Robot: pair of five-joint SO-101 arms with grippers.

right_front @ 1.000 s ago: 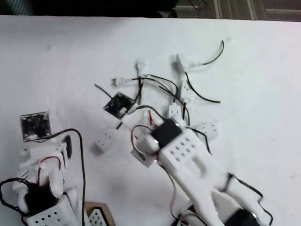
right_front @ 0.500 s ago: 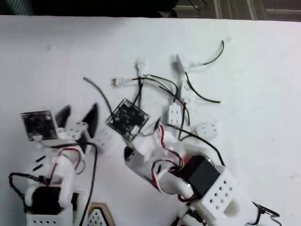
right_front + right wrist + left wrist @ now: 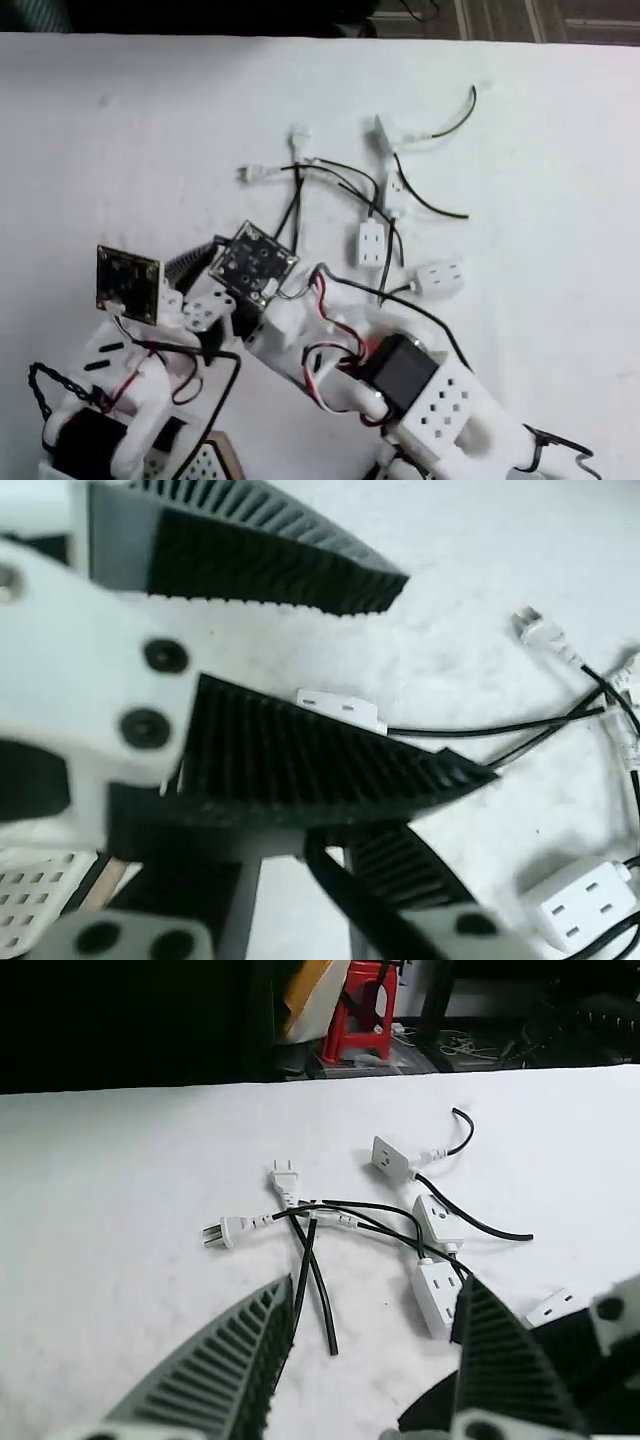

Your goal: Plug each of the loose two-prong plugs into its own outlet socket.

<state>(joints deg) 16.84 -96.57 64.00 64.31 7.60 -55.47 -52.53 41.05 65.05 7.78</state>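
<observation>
The left gripper (image 3: pixel 378 1285) hung wide open over the white table (image 3: pixel 90 130) and held nothing. Bare tabletop showed between its grey ribbed fingers (image 3: pixel 235 1360). The right gripper (image 3: pixel 240 305) crowded close beside it near the table's front edge; I could not tell how far open it was. In the right wrist view a flat white plastic outlet socket (image 3: pixel 340 708) lay on the table, seen through the gap between the left gripper's fingers. Whether it sat between them or beyond them was unclear.

Farther out lay a loose white two-prong plug (image 3: pixel 222 1230), with a second white plug (image 3: pixel 285 1173) just beyond it, and their thin black cords (image 3: pixel 315 1290) crossed. Three white socket blocks (image 3: pixel 440 1295) ran in a rough line towards the far edge. A fourth socket block (image 3: pixel 440 277) lay nearer the right arm. The tangle sat well apart from the table's far edge, with broad white tabletop on either side.
</observation>
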